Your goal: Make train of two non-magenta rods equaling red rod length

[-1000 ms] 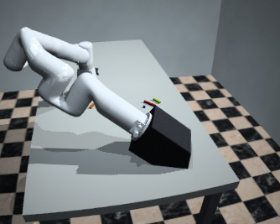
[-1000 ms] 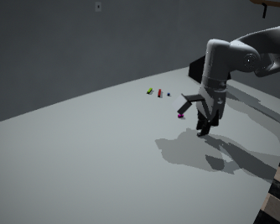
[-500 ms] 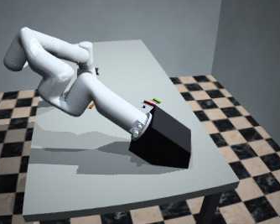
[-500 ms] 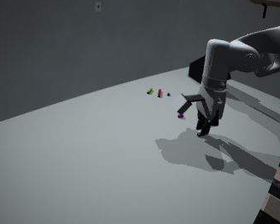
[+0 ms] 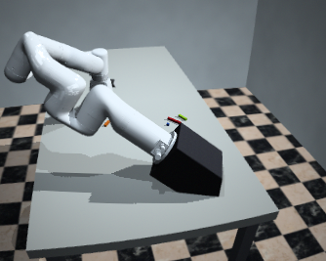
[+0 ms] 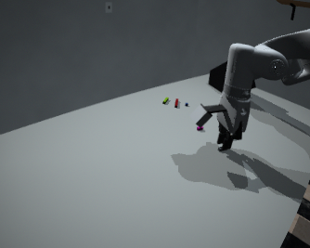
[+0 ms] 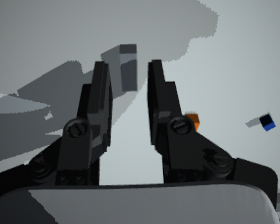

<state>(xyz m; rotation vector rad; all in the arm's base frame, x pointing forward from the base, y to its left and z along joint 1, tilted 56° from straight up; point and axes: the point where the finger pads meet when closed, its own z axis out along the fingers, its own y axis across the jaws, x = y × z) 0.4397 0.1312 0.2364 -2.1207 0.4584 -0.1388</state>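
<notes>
In the wrist view my gripper (image 7: pixel 129 79) points down at the table, its fingers a little apart with nothing between them. A grey rod (image 7: pixel 128 66) lies on the table just beyond the fingertips, about midway between the two fingers. An orange rod (image 7: pixel 195 121) peeps out behind the right finger and also shows in the top view (image 5: pixel 106 122). A blue rod (image 7: pixel 268 121) lies to the right. In the exterior view my gripper (image 6: pixel 224 145) is low over the table. The red rod (image 6: pixel 176 103), lime rod (image 6: pixel 166 100) and blue rod (image 6: pixel 187 104) lie farther off, and a magenta rod (image 6: pixel 200 128) is nearer.
A large black block (image 5: pixel 189 159) stands on the table beside the red rod (image 5: pixel 174 119) and lime rod (image 5: pixel 183 116). My arm (image 5: pixel 87 99) stretches over the table's middle and hides the gripper in the top view. The table's right edge is close to the block.
</notes>
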